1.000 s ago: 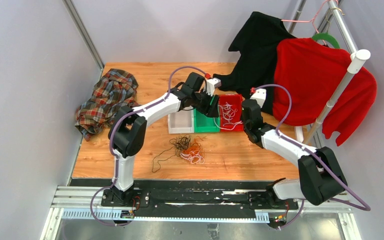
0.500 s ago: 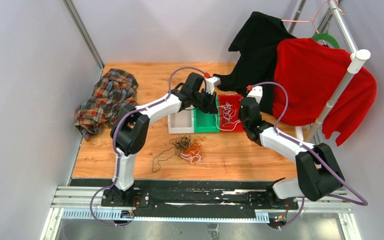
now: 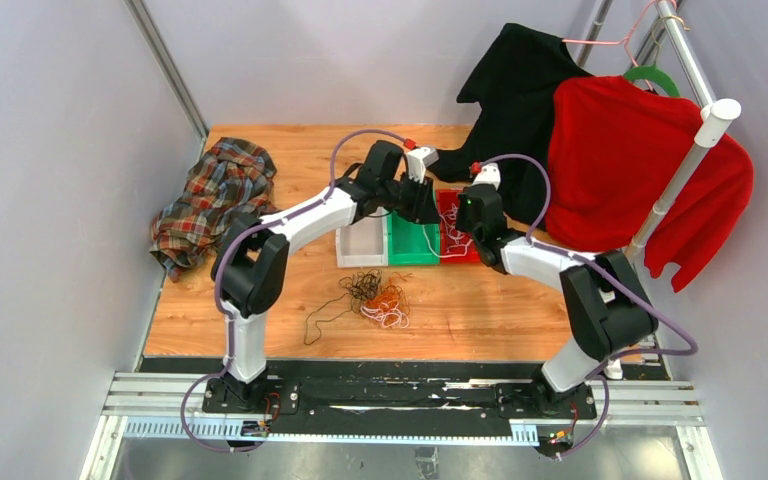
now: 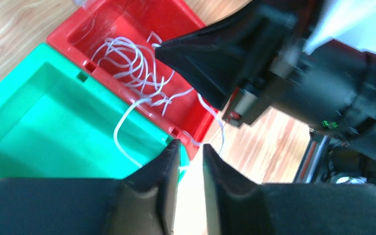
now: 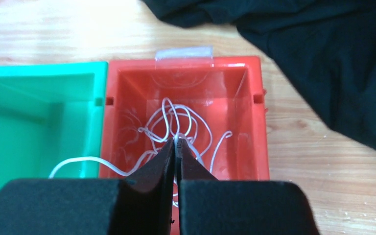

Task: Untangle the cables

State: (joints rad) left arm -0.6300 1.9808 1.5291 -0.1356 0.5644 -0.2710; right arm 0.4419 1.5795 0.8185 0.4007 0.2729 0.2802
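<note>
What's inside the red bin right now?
White cable lies in loose loops in the red bin; one strand trails over the wall into the green bin. The right gripper is shut on a loop, and its fingers hide the bin's near floor.

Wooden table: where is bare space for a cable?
Free: wood between the tangled thin cables and right arm, and between the crumpled plaid shirt and left arm. Crowded: the red plastic bin, with left hand and right hand.

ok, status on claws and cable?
Right claw shut on white cable over red bin. Left claw slightly open, grip unclear. Cable trails into green bin.
</note>
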